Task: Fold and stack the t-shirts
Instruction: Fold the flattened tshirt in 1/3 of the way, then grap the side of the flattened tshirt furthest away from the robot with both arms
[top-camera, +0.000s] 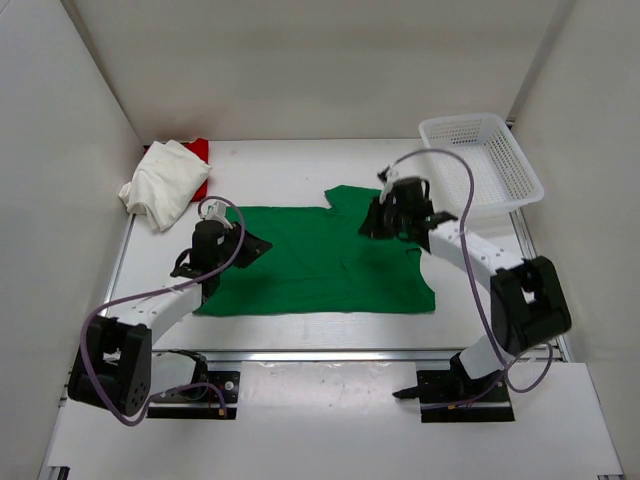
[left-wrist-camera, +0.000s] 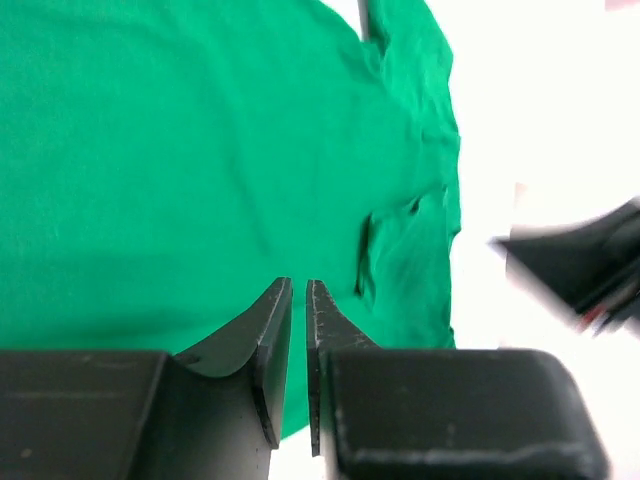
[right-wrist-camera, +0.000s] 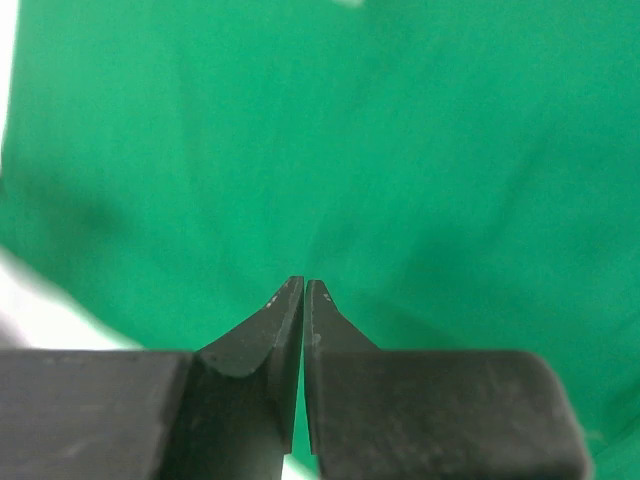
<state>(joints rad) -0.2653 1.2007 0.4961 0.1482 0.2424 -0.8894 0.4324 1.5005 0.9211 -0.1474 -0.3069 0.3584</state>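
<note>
Green t-shirt (top-camera: 320, 265) lies spread beneath both arms' fingers (right-wrist-camera: 285, 330)

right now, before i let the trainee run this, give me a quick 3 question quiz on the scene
1. True or false: the green t-shirt is lying in the basket.
2. In the far-left corner of the table, which shirt lies on top? a) red b) white c) green
3. Fill in: the basket stands at the far ____ corner of the table.

Key
1. False: it lies spread out on the table, in front of both arms.
2. b: the white t-shirt covers most of the red t-shirt.
3. right
</note>
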